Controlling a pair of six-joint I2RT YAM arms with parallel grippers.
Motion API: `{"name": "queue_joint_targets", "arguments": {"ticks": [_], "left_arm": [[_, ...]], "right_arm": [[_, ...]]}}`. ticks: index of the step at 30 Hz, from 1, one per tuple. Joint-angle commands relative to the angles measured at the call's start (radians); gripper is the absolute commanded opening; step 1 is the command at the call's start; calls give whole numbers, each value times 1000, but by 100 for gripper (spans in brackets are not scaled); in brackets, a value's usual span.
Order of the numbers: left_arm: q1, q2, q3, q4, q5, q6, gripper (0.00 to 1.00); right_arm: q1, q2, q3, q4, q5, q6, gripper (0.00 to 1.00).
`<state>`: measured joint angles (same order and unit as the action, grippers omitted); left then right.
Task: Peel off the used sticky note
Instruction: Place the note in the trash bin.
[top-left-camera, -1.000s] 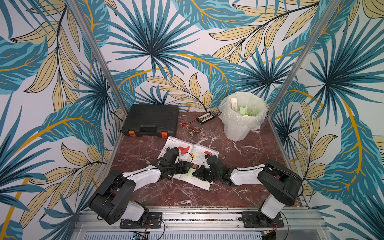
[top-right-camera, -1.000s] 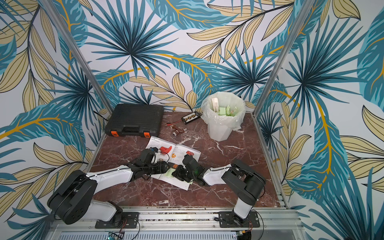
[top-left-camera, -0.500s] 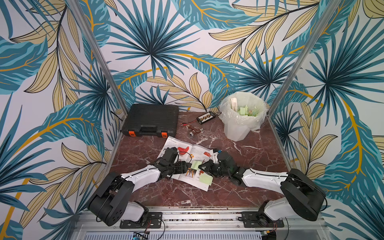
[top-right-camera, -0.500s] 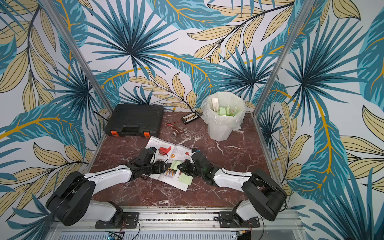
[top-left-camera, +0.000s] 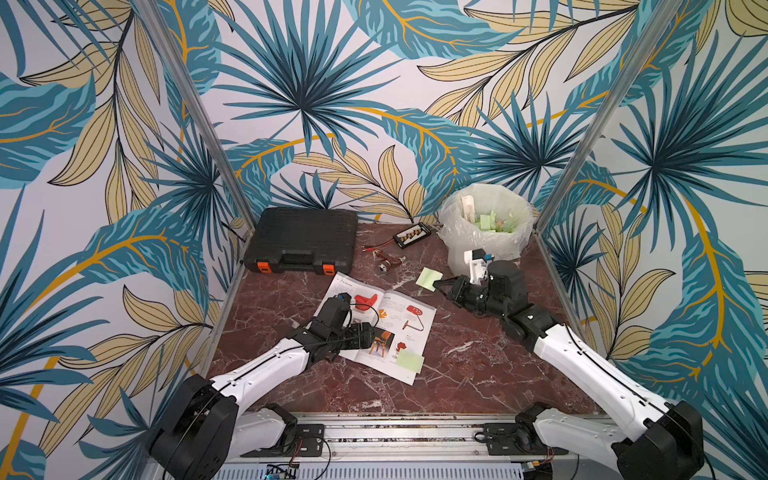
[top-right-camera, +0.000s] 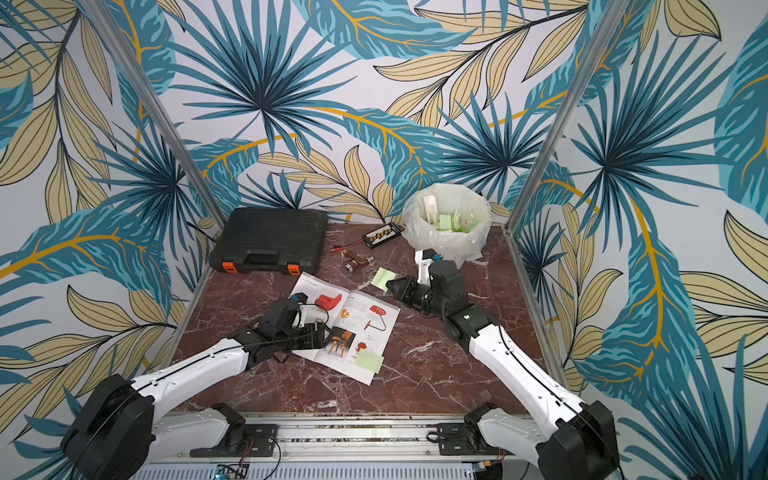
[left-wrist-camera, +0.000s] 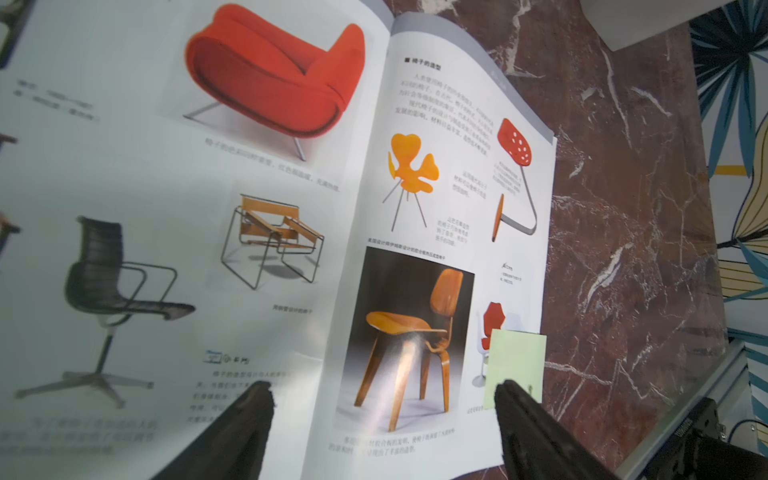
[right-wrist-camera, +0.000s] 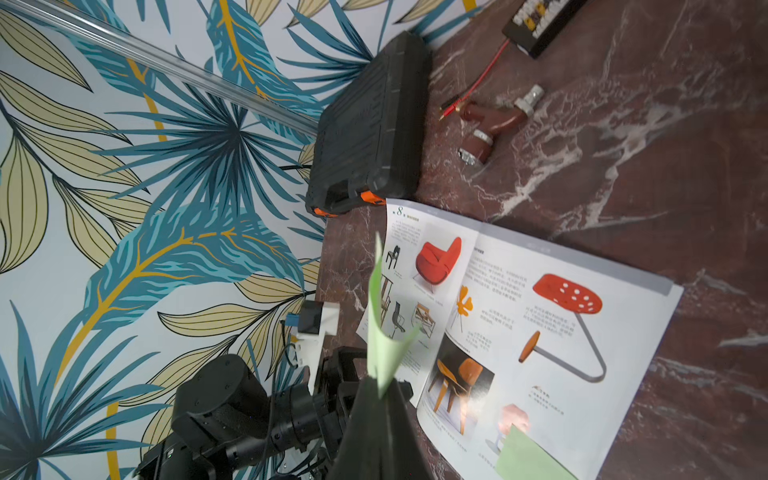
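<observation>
An open book (top-left-camera: 417, 335) of chair pictures lies mid-table. My right gripper (top-left-camera: 441, 286) (right-wrist-camera: 380, 384) is shut on a light green sticky note (top-left-camera: 428, 277) (top-right-camera: 382, 277) (right-wrist-camera: 379, 332). It holds the note off the book, in the air in front of the bin. Another green sticky note (top-left-camera: 409, 360) (left-wrist-camera: 517, 365) lies on the book's near right corner. My left gripper (top-left-camera: 371, 335) (left-wrist-camera: 382, 390) is open, low over the middle of the book, with nothing between its fingers.
A white bin (top-left-camera: 457, 253) lined with a plastic bag holds green notes at the back right. A black tool case (top-left-camera: 305, 239) sits at the back left. Between them lie a terminal strip (top-left-camera: 411, 235) with red wires and a brown fitting (top-left-camera: 388, 262).
My right gripper has lifted the green note off the book and carried it back and to the right, toward the bin. My left jaws have opened wider over the page.
</observation>
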<state>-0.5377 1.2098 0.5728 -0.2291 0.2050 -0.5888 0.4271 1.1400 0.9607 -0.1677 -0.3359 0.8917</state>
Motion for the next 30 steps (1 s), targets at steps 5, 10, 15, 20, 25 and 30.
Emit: {"name": "queue_joint_targets", "arguments": {"ticks": [5, 10, 15, 20, 25, 30], "left_arm": [[-80, 60, 22, 55, 47, 11, 88], [-122, 136, 0, 141, 49, -21, 87], [-154, 210, -2, 198, 48, -48, 87], [-159, 268, -3, 210, 35, -63, 86], [-159, 281, -11, 208, 21, -70, 86], [-159, 283, -14, 208, 20, -70, 86]], "right_arm": [[-123, 131, 358, -300, -44, -180, 0], [-243, 250, 561, -399, -44, -229, 0], [-354, 373, 705, -453, -71, -240, 0], [-422, 493, 854, -522, -60, -250, 5], [-440, 631, 1046, -675, 19, -318, 18], [-453, 743, 1231, -838, 65, -369, 28]]}}
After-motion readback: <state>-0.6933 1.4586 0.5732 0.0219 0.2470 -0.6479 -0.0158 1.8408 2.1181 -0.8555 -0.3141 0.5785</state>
